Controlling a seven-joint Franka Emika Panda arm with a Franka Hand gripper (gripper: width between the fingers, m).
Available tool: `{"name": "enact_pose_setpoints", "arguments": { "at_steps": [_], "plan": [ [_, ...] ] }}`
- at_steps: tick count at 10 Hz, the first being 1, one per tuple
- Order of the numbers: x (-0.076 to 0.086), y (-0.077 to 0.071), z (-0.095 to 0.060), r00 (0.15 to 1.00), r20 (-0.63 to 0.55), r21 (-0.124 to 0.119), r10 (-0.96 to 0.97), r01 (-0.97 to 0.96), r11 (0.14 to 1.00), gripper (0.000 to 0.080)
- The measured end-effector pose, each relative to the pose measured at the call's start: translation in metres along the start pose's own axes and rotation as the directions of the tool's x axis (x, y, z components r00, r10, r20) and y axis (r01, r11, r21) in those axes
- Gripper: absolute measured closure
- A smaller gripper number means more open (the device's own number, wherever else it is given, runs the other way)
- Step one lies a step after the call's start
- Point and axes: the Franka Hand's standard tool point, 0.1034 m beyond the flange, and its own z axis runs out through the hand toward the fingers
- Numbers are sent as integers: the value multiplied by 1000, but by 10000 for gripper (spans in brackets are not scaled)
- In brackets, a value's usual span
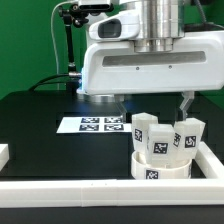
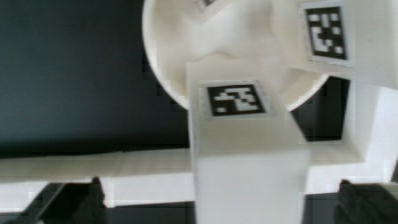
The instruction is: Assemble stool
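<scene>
- Hand (image 1: 184, 104): both fingers show in the exterior view, under the white wrist housing; the fingers stand apart. The wrist view shows both fingertips clearly.
- Directly below the hand stands the stool: round seat (image 1: 152, 165) on the black counter (image 1: 40, 120), with legs (image 1: 163, 137) rising upright from it. The hand appears to hover just above the legs nearest it; contact cannot be confirmed.
- Wrist view: one tagged leg (image 2: 240, 150) fills the foreground, the seat disc (image 2: 222, 45) behind it.
- Judgement on the step: the work is likely seating or tightening a leg. Done well, the hand descends square over the leg, grips it centred, and keeps it vertical so it does not jam.
- Count: one seat; three legs seem visible, with a fourth possibly hidden.
- Beyond the hand: one marker board (image 1: 92, 124); white rail (image 1: 110, 185) edging the counter.
</scene>
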Motion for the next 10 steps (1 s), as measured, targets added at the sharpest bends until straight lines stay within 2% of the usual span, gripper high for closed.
{"name": "enact_pose_setpoints", "arguments": {
  "at_steps": [3,5,8,9,10],
  "plan": [
    [-1,-7,4,1000,-3,0,-5,5,1000,150],
    [-1,-1,13,1000,-7,-7,-3,3,1000,150],
    [-2,0,15,1000,-11,-8,-3,3,1000,162],
    [-3,-1,15,1000,-11,-8,-3,3,1000,331],
    [-3,-2,15,1000,-12,-9,-5,4,1000,464]
  ]
}}
